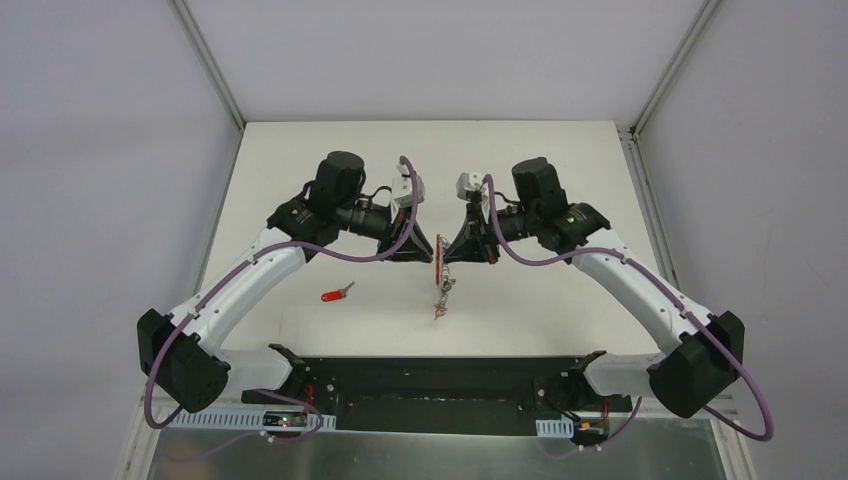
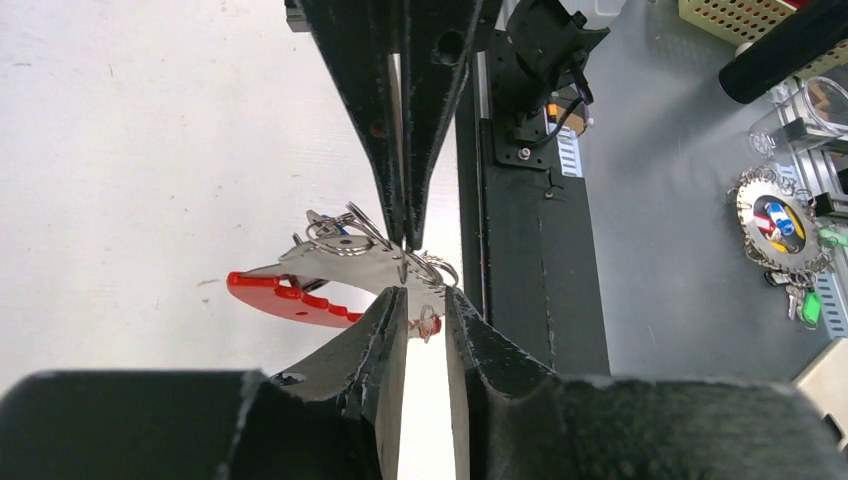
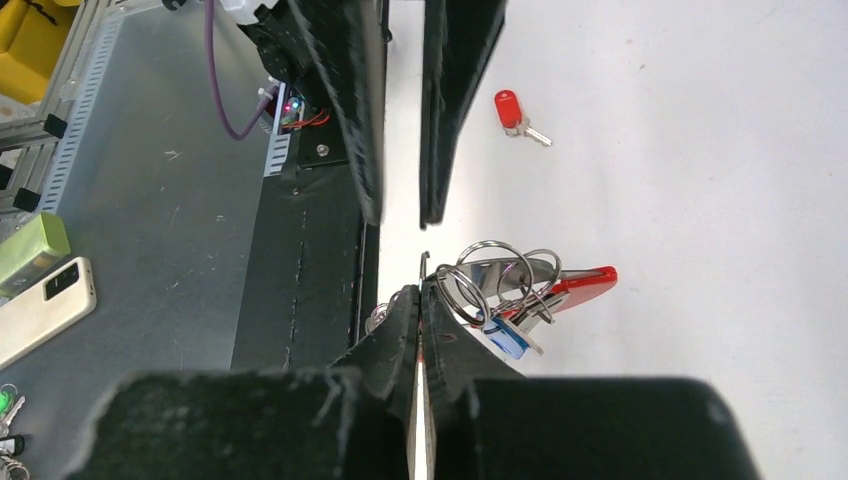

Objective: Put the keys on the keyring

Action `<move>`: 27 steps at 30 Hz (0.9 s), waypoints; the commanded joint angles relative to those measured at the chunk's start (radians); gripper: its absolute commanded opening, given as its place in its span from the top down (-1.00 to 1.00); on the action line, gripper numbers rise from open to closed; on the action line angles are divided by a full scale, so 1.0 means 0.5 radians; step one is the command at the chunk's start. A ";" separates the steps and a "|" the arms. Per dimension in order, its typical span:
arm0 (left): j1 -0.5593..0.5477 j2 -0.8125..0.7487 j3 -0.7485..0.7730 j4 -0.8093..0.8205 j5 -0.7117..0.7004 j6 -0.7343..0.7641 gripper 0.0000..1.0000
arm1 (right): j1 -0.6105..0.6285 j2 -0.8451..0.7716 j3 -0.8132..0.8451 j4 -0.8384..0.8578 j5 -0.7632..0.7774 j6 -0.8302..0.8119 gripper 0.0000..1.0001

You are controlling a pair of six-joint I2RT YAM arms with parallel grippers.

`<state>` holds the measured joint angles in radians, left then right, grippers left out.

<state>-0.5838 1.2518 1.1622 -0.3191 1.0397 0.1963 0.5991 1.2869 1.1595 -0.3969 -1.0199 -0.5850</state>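
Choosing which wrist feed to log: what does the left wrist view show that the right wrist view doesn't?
Only left wrist, in full: a second round bunch of coloured keys on the grey metal bench. Only right wrist: the loose red-headed silver key on the white table, and a pale phone. Both: the keyring of grey metal rings on a red curved band, gripped by the right pincer.

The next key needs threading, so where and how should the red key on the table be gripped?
Grip the red key by its plastic head, coming straight down from above: it lies flat and alone on the table, and the head is its thickest part. That probably leaves the thin blade free for the keyring.
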 commanded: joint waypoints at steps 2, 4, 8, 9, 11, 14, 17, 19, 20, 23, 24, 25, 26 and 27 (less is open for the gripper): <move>0.034 -0.080 0.016 0.024 0.113 0.005 0.50 | -0.032 -0.067 -0.018 0.063 -0.029 0.034 1.00; 0.038 -0.078 0.019 0.004 0.094 0.017 0.43 | -0.043 -0.070 -0.021 0.064 -0.044 0.038 1.00; 0.049 -0.080 0.042 -0.088 0.006 0.081 0.33 | -0.064 -0.079 -0.029 0.070 -0.076 0.048 1.00; 0.052 -0.082 0.048 -0.110 -0.022 0.092 0.30 | -0.070 -0.081 -0.032 0.074 -0.082 0.051 1.00; 0.058 -0.088 0.056 -0.140 -0.104 0.098 0.23 | -0.078 -0.091 -0.039 0.086 -0.093 0.065 1.00; 0.068 -0.105 0.059 -0.186 -0.200 0.098 0.14 | -0.084 -0.101 -0.037 0.046 -0.141 0.013 1.00; 0.069 -0.127 0.063 -0.224 -0.331 0.101 -0.07 | -0.088 -0.092 0.004 -0.122 -0.245 -0.162 1.00; 0.069 -0.144 0.056 -0.236 -0.424 0.123 -0.11 | -0.087 -0.068 0.048 -0.290 -0.306 -0.334 1.00; 0.069 -0.156 0.050 -0.239 -0.467 0.144 -0.13 | -0.087 -0.060 0.065 -0.367 -0.332 -0.426 1.00; 0.069 -0.176 0.031 -0.260 -0.597 0.208 -0.14 | -0.087 -0.066 0.094 -0.582 -0.359 -0.702 1.00; 0.069 -0.180 0.028 -0.268 -0.650 0.224 -0.14 | -0.087 -0.072 0.108 -0.657 -0.356 -0.799 1.00; 0.069 -0.184 0.026 -0.276 -0.690 0.239 -0.13 | -0.086 -0.078 0.124 -0.742 -0.354 -0.895 1.00; 0.069 -0.186 0.023 -0.285 -0.725 0.251 -0.13 | -0.087 -0.086 0.143 -0.809 -0.349 -0.988 1.00; 0.069 -0.191 0.023 -0.294 -0.757 0.264 -0.14 | -0.087 -0.099 0.154 -0.860 -0.336 -1.059 1.00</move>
<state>-0.5610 1.1858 1.1625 -0.4423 0.7643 0.2764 0.5579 1.2789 1.1625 -0.6647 -1.1191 -0.8692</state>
